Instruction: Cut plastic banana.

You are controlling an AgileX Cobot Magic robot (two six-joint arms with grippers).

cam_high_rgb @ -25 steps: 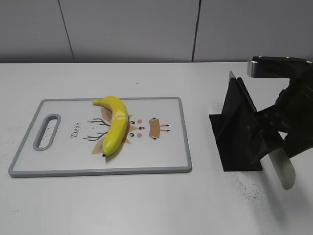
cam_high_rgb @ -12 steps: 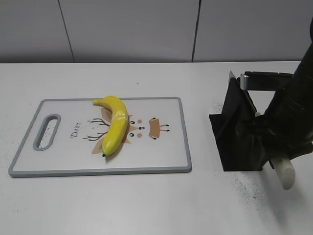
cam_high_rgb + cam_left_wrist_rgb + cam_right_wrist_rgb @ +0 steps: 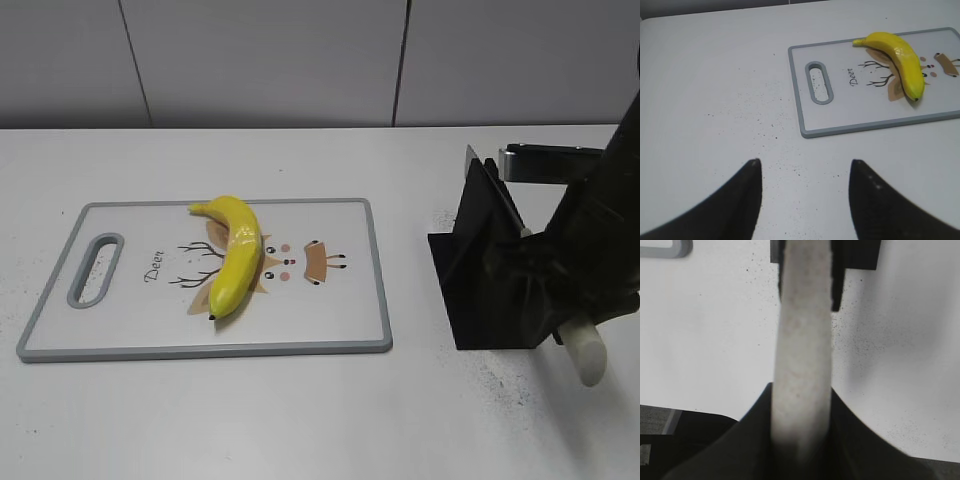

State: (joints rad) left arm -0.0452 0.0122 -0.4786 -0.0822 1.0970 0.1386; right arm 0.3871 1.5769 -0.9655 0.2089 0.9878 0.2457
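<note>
The plastic banana (image 3: 236, 254) is glossy yellow and curved. It lies on the white cutting board (image 3: 330, 320) with a deer drawing, left of centre; it also shows in the left wrist view (image 3: 900, 56) on the board (image 3: 840, 120). My right gripper (image 3: 556, 312) is shut on a white knife (image 3: 585, 355) beside the black knife stand (image 3: 485, 270), far right of the board. In the right wrist view the white knife (image 3: 805, 340) runs from between the fingers (image 3: 802, 390) to the stand (image 3: 860, 255). My left gripper (image 3: 805, 162) is open and empty over bare table, near the board's handle end.
The board's handle slot (image 3: 96, 268) is at its left end. The black stand stands upright on the table right of the board. A grey wall panel (image 3: 300, 60) runs behind the table. Dark specks dot the table around the stand.
The right arm has turned and come down beside the stand. The white knife shows about as wide as it did a second ago. The banana and board have not moved.
</note>
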